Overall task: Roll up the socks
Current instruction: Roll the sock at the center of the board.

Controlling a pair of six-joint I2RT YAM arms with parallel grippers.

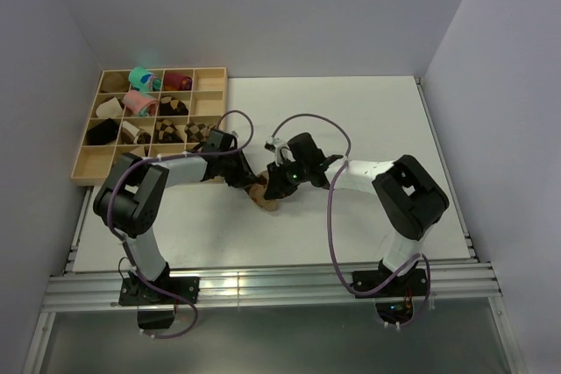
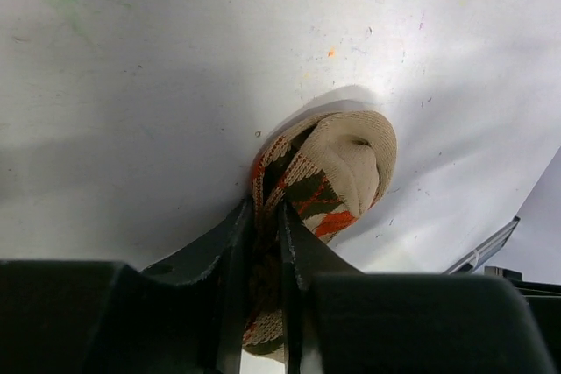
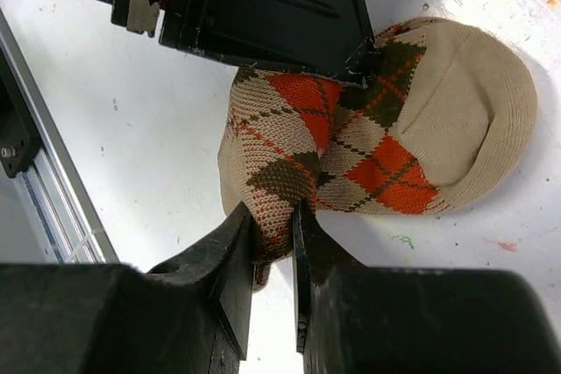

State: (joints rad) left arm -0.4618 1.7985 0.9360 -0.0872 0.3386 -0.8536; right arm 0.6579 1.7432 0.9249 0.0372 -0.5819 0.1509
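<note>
Item: socks (image 3: 386, 137), part-rolled bundle on table (image 1: 386, 120), centre, between arms
Left gripper (image 2: 267, 212) part open around fold; right gripper (image 3: 273, 216) pinching lower edge
Risk: thin bites slip; roll springs loose if arms pull apart; fingers crowded, may collide
Roll tightness unclear, arms hide it overhead
Tray (image 1: 92, 162) of rolls (image 1: 140, 102) left, close beside left gripper, no obstruction

The socks (image 3: 377, 142) are tan with an argyle of dark brown and orange-red diamonds, one end plain tan. The left gripper (image 2: 265, 212) and right gripper (image 3: 273, 216) are black, and the table (image 1: 368, 111) is white. At ten o'clock in the top view, a pale wooden tray (image 1: 88, 172) holds a pink roll (image 1: 140, 102), a teal roll (image 1: 140, 79), a maroon roll (image 1: 179, 82) and brown-and-cream argyle rolls (image 1: 166, 131).
</note>
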